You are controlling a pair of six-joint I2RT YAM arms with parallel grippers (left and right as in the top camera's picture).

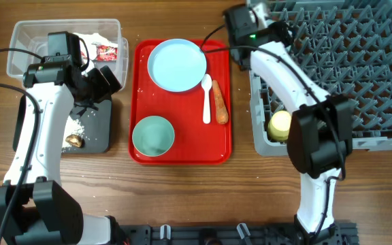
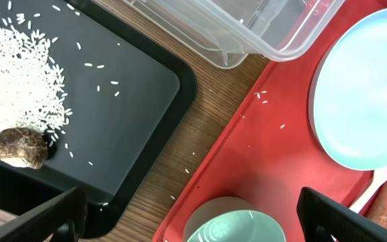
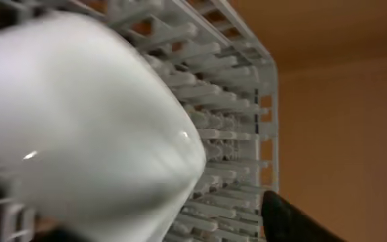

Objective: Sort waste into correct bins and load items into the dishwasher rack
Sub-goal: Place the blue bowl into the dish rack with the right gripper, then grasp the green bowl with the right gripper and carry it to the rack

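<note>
My left gripper (image 1: 106,80) is open and empty, over the gap between the black tray (image 1: 101,129) and the red tray; in its wrist view (image 2: 193,218) a pale green bowl (image 2: 237,225) lies below it. Rice (image 2: 19,74) and a brown scrap (image 2: 20,146) lie in the black tray. Tissues (image 1: 90,41) and a red wrapper (image 1: 105,51) are in the clear tub (image 1: 19,41). My right gripper (image 1: 250,27) is open at the grey rack's (image 1: 359,68) far left corner, with a blurred pale bowl (image 3: 79,121) close against it. A yellow cup (image 1: 280,124) sits in the rack.
The flat red tray (image 1: 182,155) holds the blue plate (image 1: 177,63), the white spoon (image 1: 207,99), the carrot (image 1: 220,105) and the bowl (image 1: 153,135). Stray rice grains lie on the red tray and on the wood.
</note>
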